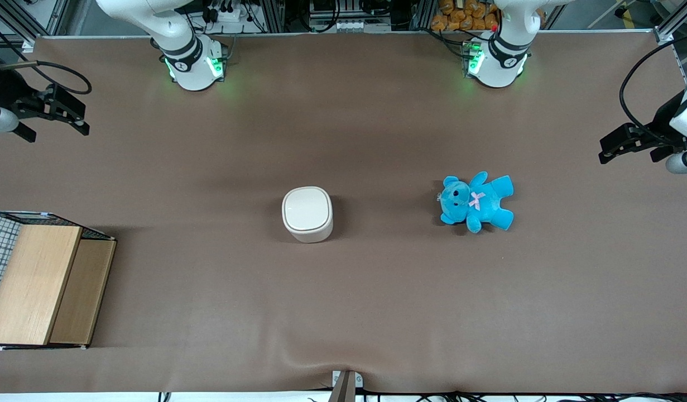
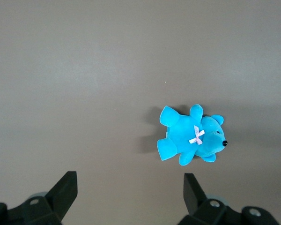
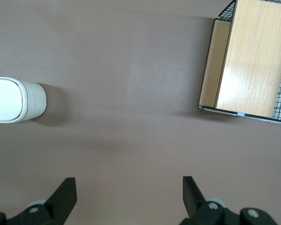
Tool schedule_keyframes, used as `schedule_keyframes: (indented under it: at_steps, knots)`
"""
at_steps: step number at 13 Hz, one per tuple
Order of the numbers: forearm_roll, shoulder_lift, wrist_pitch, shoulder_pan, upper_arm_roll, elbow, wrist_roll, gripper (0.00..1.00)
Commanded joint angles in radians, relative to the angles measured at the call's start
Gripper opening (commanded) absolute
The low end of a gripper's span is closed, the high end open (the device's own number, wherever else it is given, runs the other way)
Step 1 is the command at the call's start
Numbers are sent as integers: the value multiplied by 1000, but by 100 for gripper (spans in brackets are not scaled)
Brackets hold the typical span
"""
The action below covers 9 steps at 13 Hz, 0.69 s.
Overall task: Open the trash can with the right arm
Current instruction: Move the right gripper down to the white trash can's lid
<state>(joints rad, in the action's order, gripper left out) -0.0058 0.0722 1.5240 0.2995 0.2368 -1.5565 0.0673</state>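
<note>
Item one, trash can (image 1: 307,214): cream-white, rounded-square, standing upright near the middle of the brown table (image 1: 343,301), lid down flat and closed; I also see it from the right wrist camera (image 3: 16,100), where a small dark marking on its side wall shows but is too small to read. Item two, gripper (image 1: 56,114) of my right arm: held above the working arm's end of the table, well apart from the can, touching nothing; the wrist view shows its two black fingers (image 3: 64,198) spread wide with only bare table between them, so I log it as open and empty. Item three, wooden box (image 1: 39,285) with wire mesh: at the working arm's end, nearer the front camera than the gripper, well apart from the can. Item four, blue teddy bear (image 1: 477,202): lying flat with a pink bow at its neck, beside the can toward the parked arm's end, clear of it. Progress entry: I judge the task at its very start, nothing yet done; the lid is untouched. Remaining: bring the gripper across to the can, get a fingertip at the lid's edge, and swing the lid up on its hinge; which edge carries the hinge I cannot tell
</note>
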Motion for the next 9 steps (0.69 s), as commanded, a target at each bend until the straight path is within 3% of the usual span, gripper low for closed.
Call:
schedule_keyframes:
  at_steps: [1, 4, 6, 7, 9]
  knots:
    - [4, 3, -16, -32, -11, 12, -4, 100]
    - [12, 1, -12, -36, -14, 12, -4, 100]
    - [55, -15, -4, -36, -30, 6, -4, 100]
    - [56, -18, -1, -42, -80, 6, -10, 100]
    - [47, -43, 48, -39, -160, 6, -184, 100]
